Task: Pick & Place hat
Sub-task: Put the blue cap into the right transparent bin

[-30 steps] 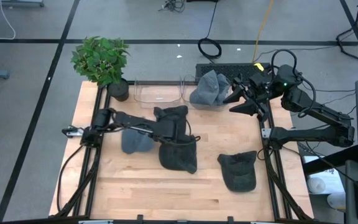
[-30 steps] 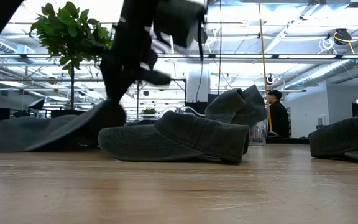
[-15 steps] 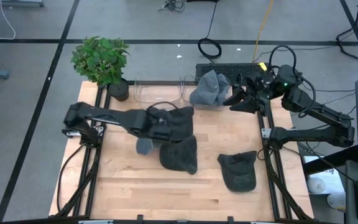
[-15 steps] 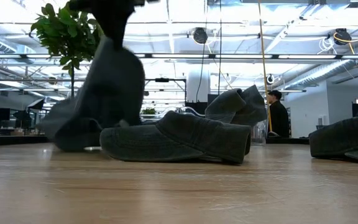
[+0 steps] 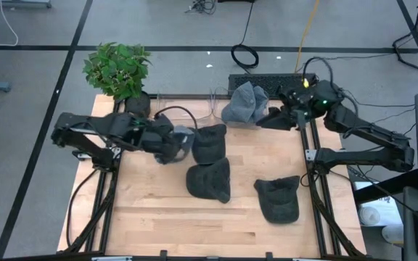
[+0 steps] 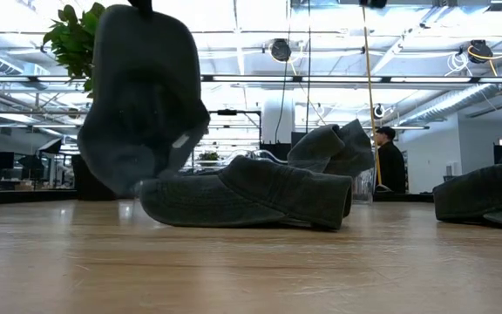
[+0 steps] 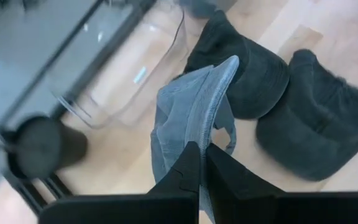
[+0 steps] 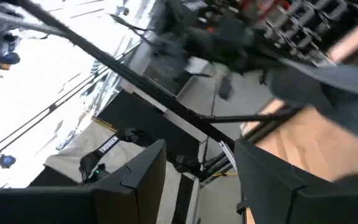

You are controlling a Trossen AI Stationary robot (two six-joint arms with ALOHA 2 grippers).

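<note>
Grey floor [image 5: 35, 29], bright ceiling lights [image 6: 234, 17], potted plant [image 5: 118, 70].

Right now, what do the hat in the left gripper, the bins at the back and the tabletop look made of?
Lifted hat: soft grey-blue fabric, likely washed cotton; it droops in folds from the shut left gripper and shows stitched ribbing.
Bins: clear, glossy, probably plastic; the table shows through the walls.
Tabletop: light wood, smooth; visible grain and plank strips.
</note>
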